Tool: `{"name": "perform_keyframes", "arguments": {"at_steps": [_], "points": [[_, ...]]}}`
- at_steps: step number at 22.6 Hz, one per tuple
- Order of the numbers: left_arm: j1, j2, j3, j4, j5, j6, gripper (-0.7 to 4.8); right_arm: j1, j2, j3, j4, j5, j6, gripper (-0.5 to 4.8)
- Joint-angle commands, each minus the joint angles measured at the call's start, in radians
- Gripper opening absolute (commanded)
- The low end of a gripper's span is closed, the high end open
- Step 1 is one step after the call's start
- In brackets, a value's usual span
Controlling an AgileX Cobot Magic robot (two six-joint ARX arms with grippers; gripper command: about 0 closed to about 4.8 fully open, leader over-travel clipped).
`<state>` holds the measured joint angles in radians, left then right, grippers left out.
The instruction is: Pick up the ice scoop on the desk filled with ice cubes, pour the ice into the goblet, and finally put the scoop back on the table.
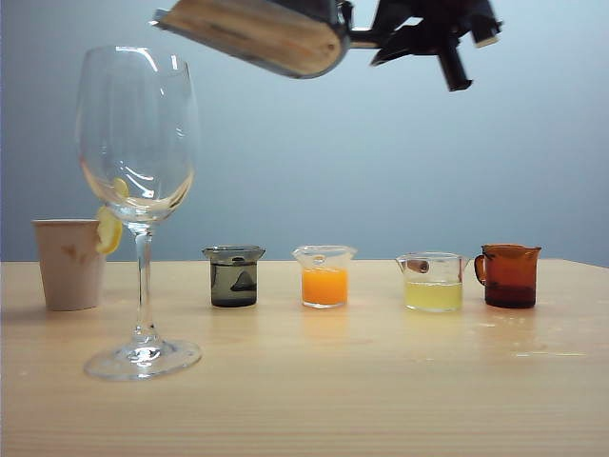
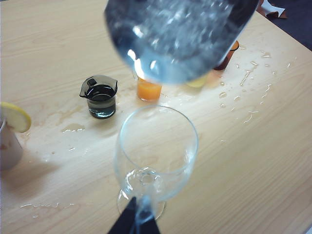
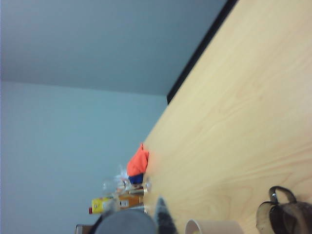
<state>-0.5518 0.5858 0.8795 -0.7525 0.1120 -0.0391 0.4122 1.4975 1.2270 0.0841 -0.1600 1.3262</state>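
Now, ice scoop (image 1: 255,33) near-level, mouth toward goblet (image 1: 139,171)

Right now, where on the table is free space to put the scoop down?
The table's front strip, right of the goblet's foot and before the beakers, is bare. The back row from paper cup to amber cup is crowded. The right gripper holds the ice scoop high.
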Motion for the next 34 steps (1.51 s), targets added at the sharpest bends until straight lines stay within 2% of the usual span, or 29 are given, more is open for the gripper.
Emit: {"name": "perform_keyframes", "arguments": {"at_steps": [1,5,34], "points": [[0.001,-0.002,0.005,0.008,0.005,0.003,-0.06,0.008,0.006,0.024,0.032,-0.009,0.006,-0.05],[0.001,-0.002,0.005,0.006,0.004,0.005,-0.06,0.008,0.006,0.024,0.017,-0.048,-0.05,-0.05],[0.001,-0.002,0.005,0.009,-0.001,0.005,0.0,0.045,0.007,0.025,0.025,-0.044,-0.085,-0.05]]}}
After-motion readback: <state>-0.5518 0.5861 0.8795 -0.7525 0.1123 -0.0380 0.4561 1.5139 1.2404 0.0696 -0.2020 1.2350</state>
